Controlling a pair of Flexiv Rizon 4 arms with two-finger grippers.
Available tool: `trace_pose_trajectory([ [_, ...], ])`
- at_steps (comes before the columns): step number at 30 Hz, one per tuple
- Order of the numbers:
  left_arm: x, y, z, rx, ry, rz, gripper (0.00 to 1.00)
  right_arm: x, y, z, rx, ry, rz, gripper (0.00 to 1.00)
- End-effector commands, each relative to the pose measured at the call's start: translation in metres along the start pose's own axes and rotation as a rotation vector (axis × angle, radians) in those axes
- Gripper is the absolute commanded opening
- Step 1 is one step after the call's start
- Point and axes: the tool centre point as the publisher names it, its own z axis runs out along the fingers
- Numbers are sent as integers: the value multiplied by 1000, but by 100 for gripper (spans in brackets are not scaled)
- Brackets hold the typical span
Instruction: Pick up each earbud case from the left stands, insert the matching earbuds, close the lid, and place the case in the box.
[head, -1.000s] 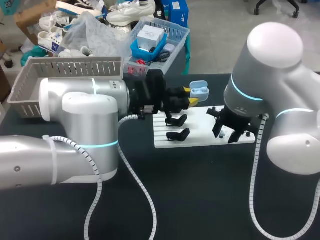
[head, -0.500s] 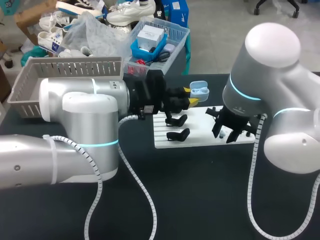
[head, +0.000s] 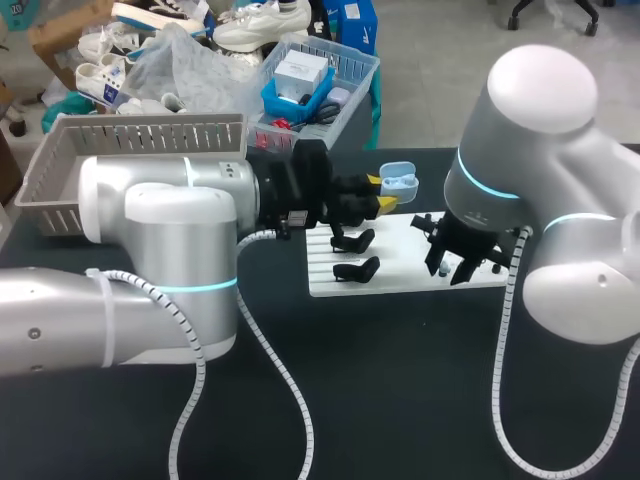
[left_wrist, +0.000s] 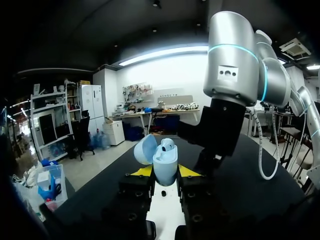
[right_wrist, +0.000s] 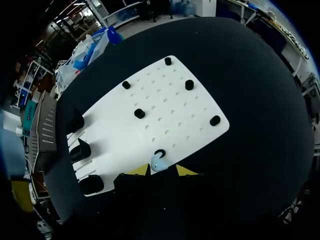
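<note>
A light blue earbud case is held above the table's far side with its lid open; my left gripper is shut on it. In the left wrist view the case stands upright between the yellow tips, and one earbud sits in it. My right gripper hangs low over the right end of the white board. In the right wrist view a light blue earbud rests by a black peg, between the open tips of the right gripper, with a small gap on one side.
Black case stands sit on the board's left part, and show empty in the right wrist view. Several black pegs dot the pegboard. A grey slatted basket stands at the far left, behind my left arm.
The right gripper's fingers have drawn closer together around the earbud, and the right arm has shifted slightly left. The left arm and the case have not moved.
</note>
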Motion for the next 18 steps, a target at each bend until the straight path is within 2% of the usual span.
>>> trace_pose_trajectory([
  [1, 1, 0, 0, -2, -5, 1, 0, -1, 3, 2, 5, 3, 1, 29],
  [12, 1, 0, 0, -2, -5, 1, 0, -2, 4, 3, 6, 7, 4, 20],
  [18, 1, 0, 0, -2, -5, 1, 0, -3, 3, 3, 7, 10, 8, 20],
])
